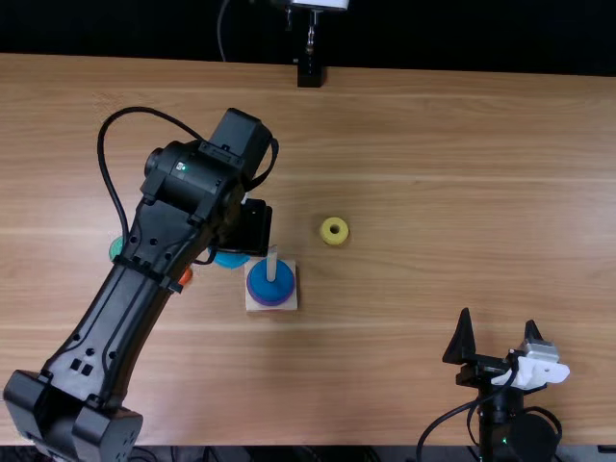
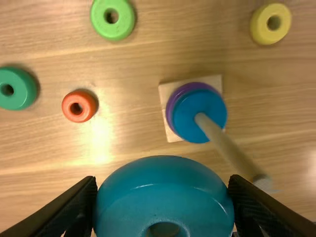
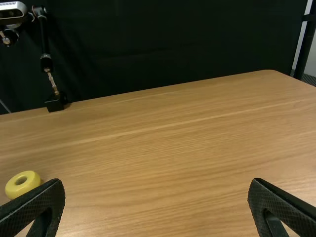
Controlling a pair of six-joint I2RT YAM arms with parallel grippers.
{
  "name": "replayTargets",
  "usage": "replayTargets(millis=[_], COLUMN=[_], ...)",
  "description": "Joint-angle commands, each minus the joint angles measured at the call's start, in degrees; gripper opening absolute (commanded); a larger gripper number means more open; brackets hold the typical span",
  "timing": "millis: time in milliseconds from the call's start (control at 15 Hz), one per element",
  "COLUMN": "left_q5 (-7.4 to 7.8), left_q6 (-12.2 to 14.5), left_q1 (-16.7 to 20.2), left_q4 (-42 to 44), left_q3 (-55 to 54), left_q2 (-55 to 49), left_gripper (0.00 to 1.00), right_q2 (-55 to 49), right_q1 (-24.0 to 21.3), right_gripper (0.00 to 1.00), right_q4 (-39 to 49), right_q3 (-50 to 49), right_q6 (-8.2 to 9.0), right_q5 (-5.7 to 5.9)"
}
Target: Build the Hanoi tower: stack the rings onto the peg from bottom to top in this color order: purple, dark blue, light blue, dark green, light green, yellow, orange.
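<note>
Firmly pinched: light blue ring beside the peg

Nearest, my right pincer (image 1: pixel 498 337) stood spread and empty at the right. Farther off, left of the middle, the pale square base (image 1: pixel 254 306) bore the purple ring (image 2: pixel 173 109) under the dark blue ring (image 2: pixel 191 129), both around the wooden peg (image 1: pixel 271 265). Just left of the peg and slightly beyond it, my left pincer (image 2: pixel 163 185) gripped the light blue ring (image 2: pixel 163 202) between its fingers. I judged it light and stiff, hardly fragile, its smooth skin a little slippery; best taken squarely across its widest outer sides, hole free for the peg. It looked thick and round, glossy teal-blue, with softly rounded edges. Leftward sat the small orange ring (image 2: pixel 79 106) and, farther out, the dark green ring (image 2: pixel 22 89); beyond the peg, the yellow ring (image 1: pixel 334 231) lay to its right.
</note>
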Motion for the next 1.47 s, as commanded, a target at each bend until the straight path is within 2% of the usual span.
replayTargets(millis=[0, 400, 533, 1400], left_q5=[-0.09, -0.09, -0.09, -0.09], left_q6=[-2.5, -4.18, -5.66, -5.66], left_q1=[-1.51, -5.46, -6.52, -7.31], left_q4=[-0.56, -0.66, -0.66, 0.18], left_q3=[3.16, 6.06, 6.06, 6.32], left_q2=[1.37, 3.74, 4.45, 6.99], left_gripper=[0.0, 0.0, 0.0, 0.0], right_q2=[-0.69, -0.69, -0.69, -0.69], right_q1=[-0.4, -0.4, -0.4, -0.4], right_gripper=[1.0, 1.0, 1.0, 1.0], right_q4=[-0.63, -0.63, -0.63, -0.63], right_q3=[-0.79, -0.79, -0.79, -0.88], right_q6=[0.12, 0.12, 0.12, 0.12], right_q5=[-0.1, -0.1, -0.1, -0.1])
